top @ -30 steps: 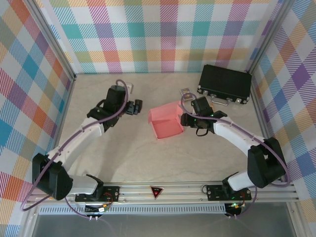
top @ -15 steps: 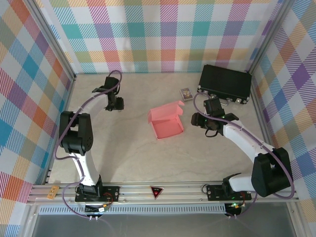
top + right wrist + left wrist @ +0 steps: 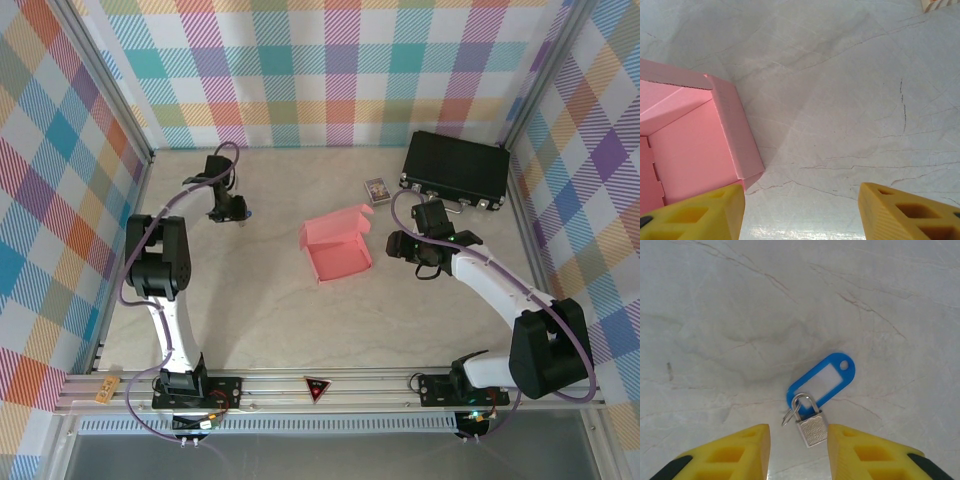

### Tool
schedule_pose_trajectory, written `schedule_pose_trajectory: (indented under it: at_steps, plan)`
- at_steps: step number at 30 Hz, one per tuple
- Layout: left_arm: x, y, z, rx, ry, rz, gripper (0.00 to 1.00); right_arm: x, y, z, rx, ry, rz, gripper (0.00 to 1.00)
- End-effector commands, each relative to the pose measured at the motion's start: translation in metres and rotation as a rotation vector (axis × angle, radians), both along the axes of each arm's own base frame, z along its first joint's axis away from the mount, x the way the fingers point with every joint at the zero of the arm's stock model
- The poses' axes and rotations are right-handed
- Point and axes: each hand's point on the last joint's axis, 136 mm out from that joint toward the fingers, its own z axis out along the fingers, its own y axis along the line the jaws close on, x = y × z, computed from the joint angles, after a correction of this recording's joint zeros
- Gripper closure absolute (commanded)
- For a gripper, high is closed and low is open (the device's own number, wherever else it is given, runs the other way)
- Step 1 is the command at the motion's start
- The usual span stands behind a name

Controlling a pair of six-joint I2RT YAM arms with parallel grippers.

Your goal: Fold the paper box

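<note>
Paper box [image 3: 337,250] mid-counter [image 3: 260,300], tray formed, lid flap up, not shut. Right end effector [image 3: 802,210]: fingers wide apart beside its corner, empty, probably staged for the lid. Left end effector [image 3: 799,440]: apart, straddling a padlock [image 3: 811,427], far from box.
</note>
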Motion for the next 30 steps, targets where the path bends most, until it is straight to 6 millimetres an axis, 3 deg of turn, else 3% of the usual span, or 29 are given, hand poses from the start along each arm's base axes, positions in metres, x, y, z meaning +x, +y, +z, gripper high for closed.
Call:
schedule_pose_trajectory:
  at_steps: [1, 18, 22, 23, 26, 30]
  plan:
    - [0.008, -0.001, 0.002, -0.017, -0.005, -0.024, 0.65, -0.005, -0.001, -0.007, 0.010, 0.033, -0.007, 0.38]
    - [0.008, 0.012, -0.022, 0.053, 0.069, 0.005, 0.78, -0.006, -0.001, -0.010, 0.008, 0.046, -0.003, 0.38]
    - [0.007, 0.013, -0.019, 0.055, 0.065, 0.004, 0.96, -0.006, 0.000, -0.010, 0.010, 0.047, -0.001, 0.38]
    - [0.008, 0.013, -0.017, 0.057, 0.061, 0.005, 1.00, -0.006, 0.000, -0.010, 0.011, 0.048, -0.001, 0.38]
    - [0.004, 0.015, 0.000, 0.068, 0.039, 0.012, 1.00, -0.006, 0.001, -0.011, 0.012, 0.052, 0.002, 0.38]
    - [-0.011, 0.019, 0.042, 0.071, -0.033, 0.041, 1.00, -0.007, 0.000, -0.010, 0.010, 0.050, -0.001, 0.38]
